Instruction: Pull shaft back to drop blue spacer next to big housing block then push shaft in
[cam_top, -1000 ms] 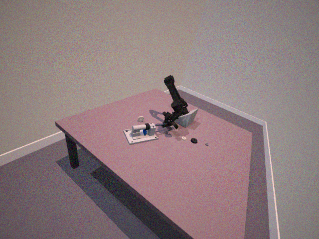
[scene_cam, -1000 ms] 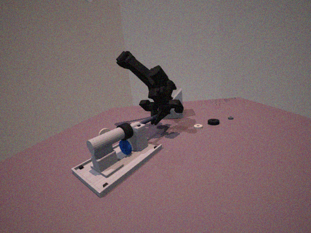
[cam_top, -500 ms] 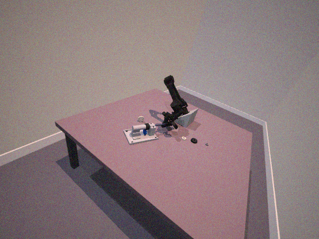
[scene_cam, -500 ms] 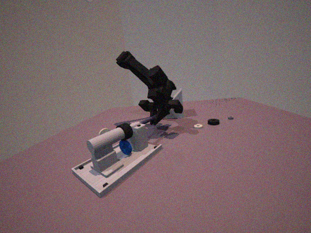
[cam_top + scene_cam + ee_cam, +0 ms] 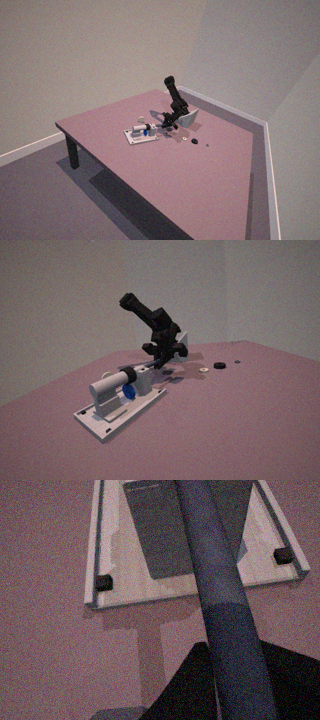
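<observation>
Fingers clamped on the dark blue-grey shaft (image 5: 158,125) (image 5: 152,363) (image 5: 217,575), my gripper (image 5: 164,126) (image 5: 158,365) (image 5: 222,650) stands outside the upright grey housing block (image 5: 152,131) (image 5: 143,382) (image 5: 165,535), the shaft reaching its top; I can read no writing anywhere. Beyond the block, I see the blue spacer (image 5: 145,132) (image 5: 128,391), round and plain, standing on edge below a black collar (image 5: 148,126) (image 5: 130,375), above the pale base plate (image 5: 144,141) (image 5: 103,439) (image 5: 145,602).

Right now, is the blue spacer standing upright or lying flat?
Upright: the exterior view shows the blue spacer on edge, its round face turned sideways, below the black ring.
</observation>
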Tool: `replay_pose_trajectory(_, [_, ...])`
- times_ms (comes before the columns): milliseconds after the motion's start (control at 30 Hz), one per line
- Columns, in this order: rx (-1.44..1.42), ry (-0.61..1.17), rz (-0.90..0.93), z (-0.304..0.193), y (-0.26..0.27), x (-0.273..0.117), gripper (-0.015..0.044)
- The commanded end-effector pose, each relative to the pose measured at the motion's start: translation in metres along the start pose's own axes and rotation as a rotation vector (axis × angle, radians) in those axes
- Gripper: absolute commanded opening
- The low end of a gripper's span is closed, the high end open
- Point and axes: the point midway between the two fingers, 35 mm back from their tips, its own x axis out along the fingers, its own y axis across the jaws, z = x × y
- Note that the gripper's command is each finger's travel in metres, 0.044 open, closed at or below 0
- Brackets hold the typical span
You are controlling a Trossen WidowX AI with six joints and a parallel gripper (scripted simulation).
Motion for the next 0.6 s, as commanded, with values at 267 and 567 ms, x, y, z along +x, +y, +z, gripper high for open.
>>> replay_pose_trajectory(267, [0.002, -0.004, 0.002, 0.0045, 0.0007, 0.0028, 0.0000])
replay_pose_trajectory(567, [0.002, -0.004, 0.002, 0.0064, 0.0007, 0.0046, 0.0000])
